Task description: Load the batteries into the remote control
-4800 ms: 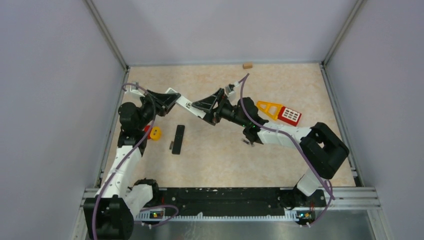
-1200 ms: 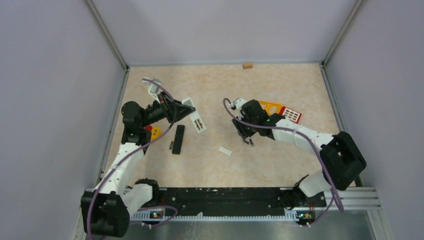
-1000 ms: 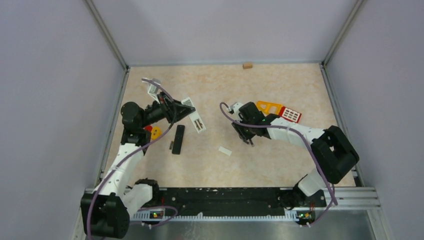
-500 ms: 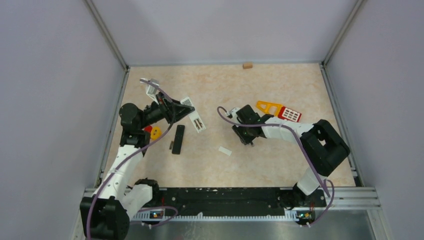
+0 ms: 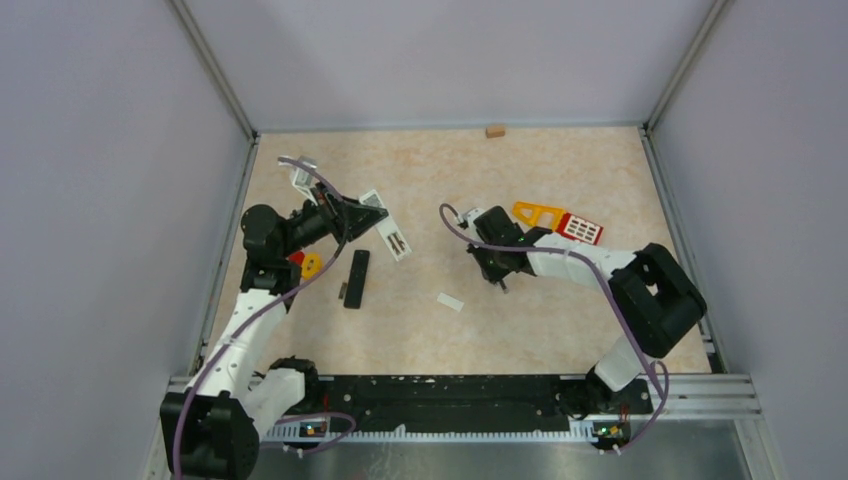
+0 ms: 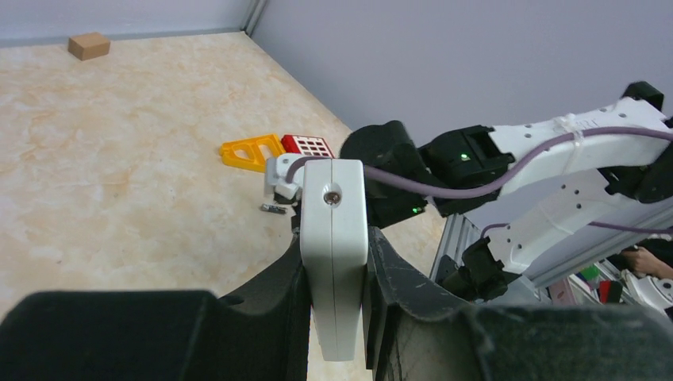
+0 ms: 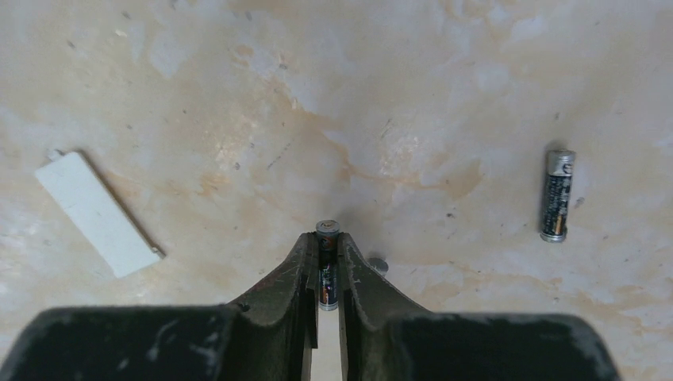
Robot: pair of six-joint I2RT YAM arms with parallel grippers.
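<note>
Dark grey with a metal cap, one battery [image 7: 327, 278] sits pinched in the right gripper [image 7: 327, 248], visible only from its wrist. A second battery [image 7: 557, 194] lies loose nearby, and a white cover piece [image 7: 95, 213] lies left. The left wrist view shows the left gripper [image 6: 336, 254] clamping a white remote [image 6: 335, 214]. From overhead, a black remote [image 5: 356, 278] lies below it.

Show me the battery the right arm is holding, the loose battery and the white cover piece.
held battery [image 7: 327, 270], right wrist view, on its dark label.
loose battery [image 7: 557, 195], right wrist view, on its mid-body.
white cover piece [image 7: 97, 214], right wrist view, centre of its flat face.
</note>
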